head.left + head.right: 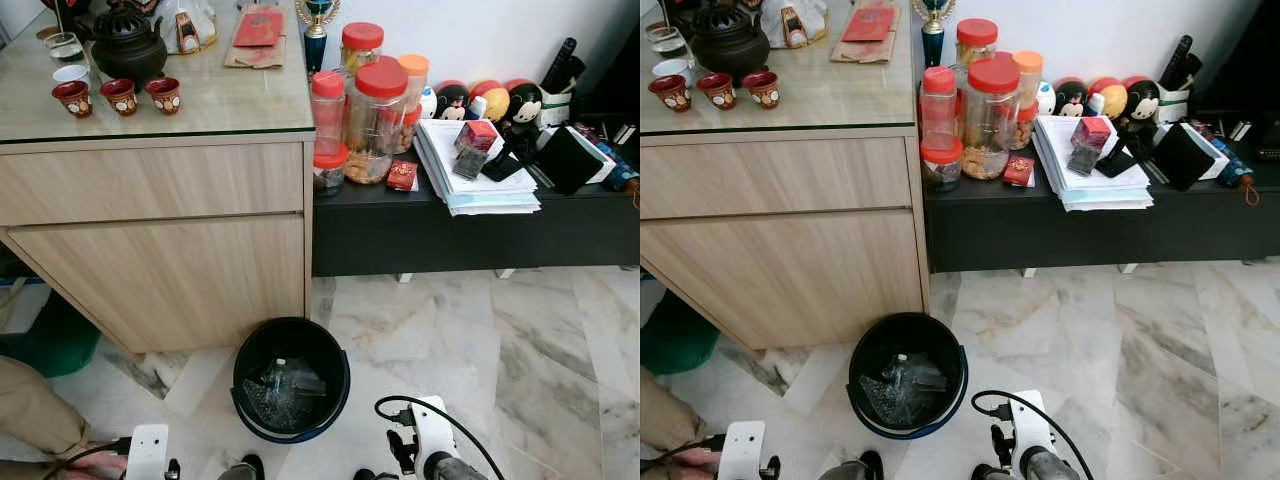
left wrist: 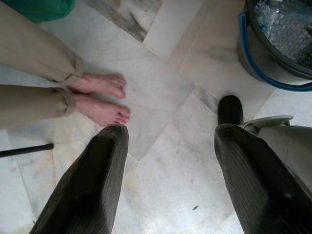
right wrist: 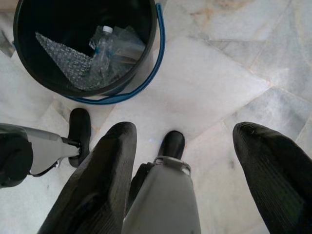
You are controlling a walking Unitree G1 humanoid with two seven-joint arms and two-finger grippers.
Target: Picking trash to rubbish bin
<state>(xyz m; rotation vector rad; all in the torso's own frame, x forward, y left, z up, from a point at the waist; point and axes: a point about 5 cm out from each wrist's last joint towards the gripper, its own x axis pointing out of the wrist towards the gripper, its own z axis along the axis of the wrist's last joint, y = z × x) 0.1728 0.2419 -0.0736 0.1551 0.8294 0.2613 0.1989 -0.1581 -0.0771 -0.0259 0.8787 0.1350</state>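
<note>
Black rubbish bin (image 1: 291, 380) with a blue handle sits on the marble floor (image 1: 500, 350), just in front of the wooden cabinet (image 1: 160, 240), near its corner. Inside the bin: a clear plastic bottle (image 3: 103, 46) lying on a sheet of bubble wrap (image 3: 66, 63), both resting at the bottom. My two arms are low, either side of the bin's near edge, wrists pointing down at the floor. My left gripper (image 2: 168, 165) hangs above bare marble, beside the bin and apart from it; its two black fingers (image 2: 92, 180) are spread wide with nothing between them. My right gripper (image 3: 187, 170) hangs on the other side of the bin, also off it, fingers (image 3: 273, 170) spread wide and holding nothing. My black feet show on the floor between the grippers, close to the bin's near rim. A person's bare feet (image 2: 100, 97) in tan trousers stand on the floor beyond my left gripper, on the side away from the bin. On the cabinet above the bin: black teapot (image 1: 128, 45) and three small red cups (image 1: 120, 96). Beside the cabinet, on a low black shelf (image 1: 470, 230): red-lidded jars (image 1: 375, 105), a paper stack (image 1: 480, 170) and toy figures.
</note>
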